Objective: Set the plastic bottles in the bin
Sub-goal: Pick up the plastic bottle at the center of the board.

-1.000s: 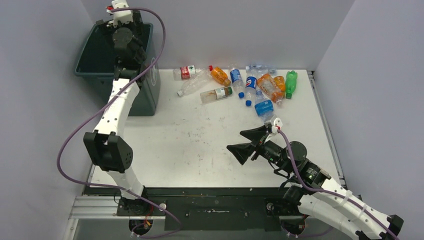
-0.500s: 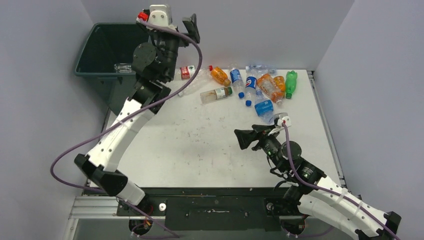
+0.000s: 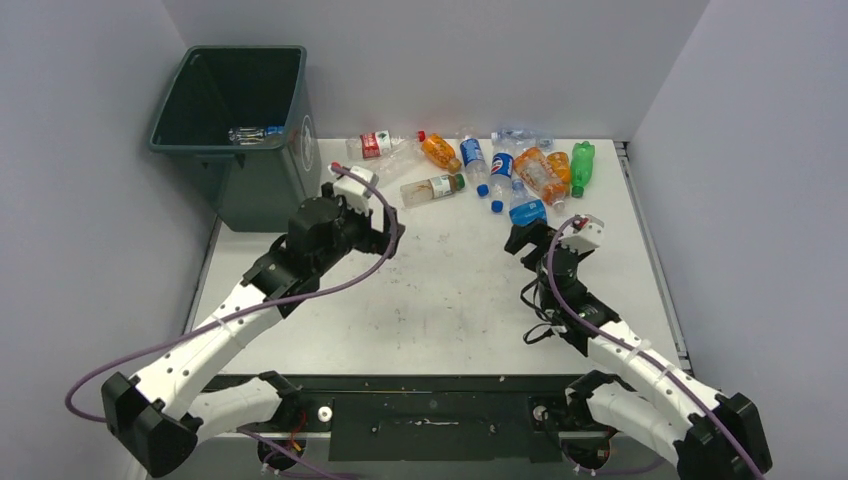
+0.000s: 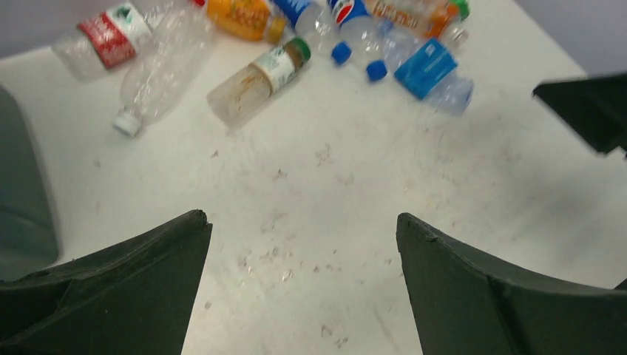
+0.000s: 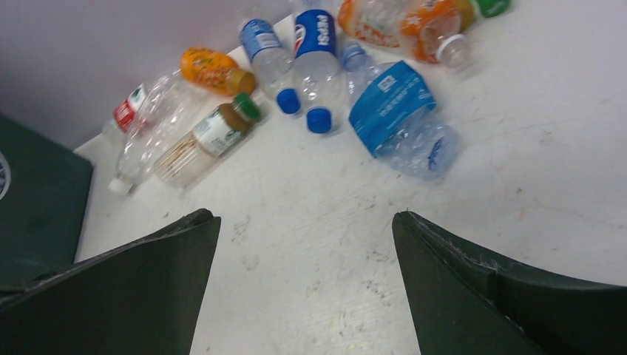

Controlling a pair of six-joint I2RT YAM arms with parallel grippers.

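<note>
Several plastic bottles lie in a loose row along the table's far side: a red-labelled clear one (image 3: pixel 372 145), a brownish one with a green cap (image 3: pixel 432 188) (image 4: pixel 255 81), orange ones (image 3: pixel 540 175), a green one (image 3: pixel 582 165). A crushed blue-labelled bottle (image 3: pixel 527 212) (image 5: pixel 399 111) lies nearest me. The dark bin (image 3: pixel 230 100) stands at the far left with a clear bottle (image 3: pixel 255 132) inside. My left gripper (image 3: pixel 388 228) (image 4: pixel 302 217) hangs open and empty over bare table, short of the brownish bottle. Just short of the blue-labelled bottle, my right gripper (image 3: pixel 528 238) (image 5: pixel 304 215) is open and empty.
Grey walls close in the table at the back and both sides. The bin's side (image 5: pixel 37 207) stands just inside the table's left edge. The right gripper's finger (image 4: pixel 584 111) shows at the right of the left wrist view.
The left arm swung from above the bin down to the table, its jaws now wide; a bottle lies in the bin. The right gripper moved forward toward the blue-labelled bottle.
</note>
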